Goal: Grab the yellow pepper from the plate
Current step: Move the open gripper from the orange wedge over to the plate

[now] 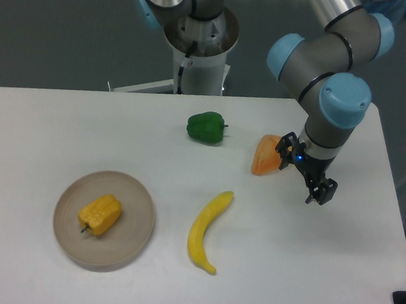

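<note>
Yellow pepper [100, 214] is what you are after, and you will find it lying on the plate [133, 240] at the front left of the white counter [61, 131]. It sits a little left of the plate's middle, on its side, with its short dark stem pointing toward the front edge of the counter.

Your end effector [320, 193] is well apart from it, over on the right side of the counter, hanging from the grey arm with light blue joint caps. It points downward and sits well above the surface. Its dark fingers are spread wide apart with nothing between them.

Just to the left of the end effector lies an orange wedge-shaped object [266, 156], near the wrist but not gripped. A green pepper [206, 127] rests toward the back middle of the counter, and a banana [206, 229] lies curved in the front middle, just right of the plate.
</note>
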Robot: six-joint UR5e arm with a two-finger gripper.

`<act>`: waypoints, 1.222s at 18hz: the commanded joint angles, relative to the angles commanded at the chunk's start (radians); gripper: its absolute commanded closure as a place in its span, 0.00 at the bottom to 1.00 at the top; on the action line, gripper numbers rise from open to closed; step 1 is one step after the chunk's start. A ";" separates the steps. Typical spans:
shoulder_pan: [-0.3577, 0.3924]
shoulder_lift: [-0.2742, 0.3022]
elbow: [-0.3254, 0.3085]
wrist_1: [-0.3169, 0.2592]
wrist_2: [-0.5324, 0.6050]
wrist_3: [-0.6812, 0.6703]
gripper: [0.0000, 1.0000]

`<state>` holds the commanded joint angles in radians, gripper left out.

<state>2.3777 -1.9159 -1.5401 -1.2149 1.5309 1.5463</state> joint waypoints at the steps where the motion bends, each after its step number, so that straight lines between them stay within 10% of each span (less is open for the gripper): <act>1: 0.000 0.000 0.000 0.000 0.000 -0.003 0.00; 10: -0.047 0.005 0.000 -0.002 -0.012 -0.064 0.00; 22: -0.353 0.006 -0.002 0.021 -0.015 -0.518 0.00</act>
<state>2.0251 -1.9098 -1.5417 -1.1934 1.5156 1.0281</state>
